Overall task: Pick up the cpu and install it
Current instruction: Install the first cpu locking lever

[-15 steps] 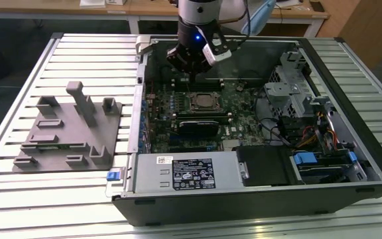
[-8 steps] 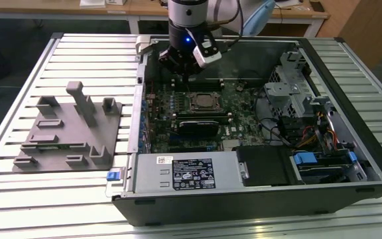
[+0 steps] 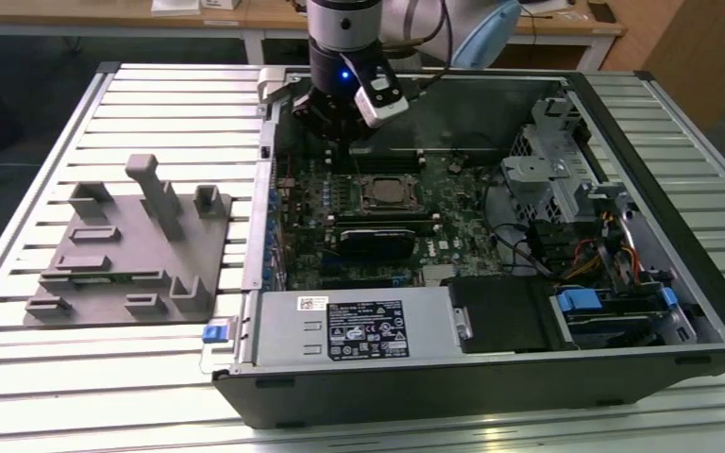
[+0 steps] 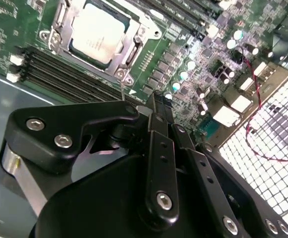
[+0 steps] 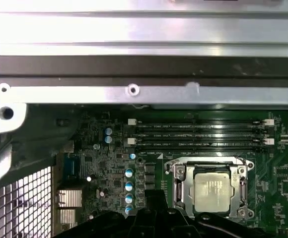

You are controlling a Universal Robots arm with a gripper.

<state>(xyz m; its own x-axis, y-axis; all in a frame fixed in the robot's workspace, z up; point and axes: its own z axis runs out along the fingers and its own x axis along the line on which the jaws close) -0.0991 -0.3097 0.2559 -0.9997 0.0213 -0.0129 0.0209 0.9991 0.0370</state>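
The claw hangs inside the open computer case, low over the far edge of the motherboard and close to the case's far wall. In the exterior view its fingers are too dark to judge. The cpu lies flat in its socket near the middle of the motherboard, on the near side of the claw and apart from it. The case rests on the slatted table. A grey fixture block stands on the table beside the case, toward the exterior view's left.

In the second wrist view the claw is clenched: its two black fingers press together at the tips with nothing between them. Beyond the tips the cpu sits square inside the metal socket frame, its pale top facing up. A row of long memory slots runs beside the socket. A thin red wire crosses the board edge beside a ventilation grille.

In the first wrist view the tip of the claw shows as a dark shape just beside the socket frame. The cpu lies seated in that frame, not touched by the fingers. The memory slots lie between the socket and the case's bright metal wall.
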